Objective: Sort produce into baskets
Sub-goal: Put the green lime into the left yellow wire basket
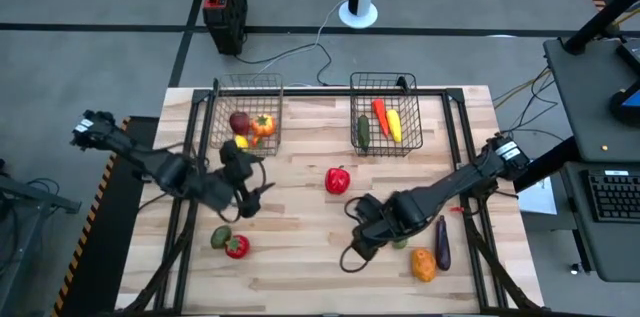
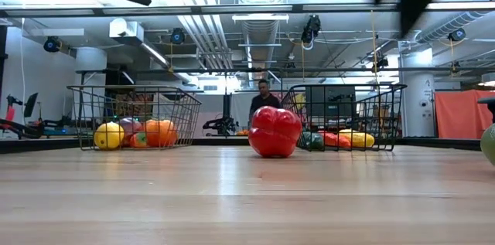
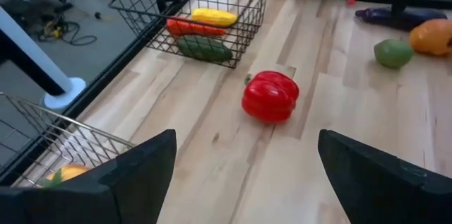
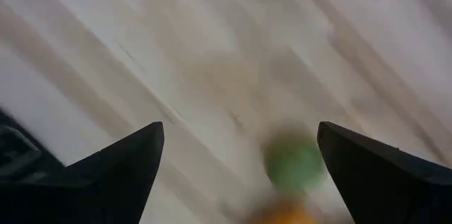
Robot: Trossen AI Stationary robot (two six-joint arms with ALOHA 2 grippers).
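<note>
A red pepper lies on the table between both arms. My left gripper hovers open to its left, near the left basket, which holds purple, orange and yellow produce. My right gripper hangs open, pointing down at bare table beside a small green fruit. The right basket holds a cucumber, a carrot and a yellow piece. Both baskets stand at the far edge.
A purple eggplant and an orange piece lie near the right front. A green piece and a red piece lie at the left front. A red-and-black box stands on the floor beyond the table.
</note>
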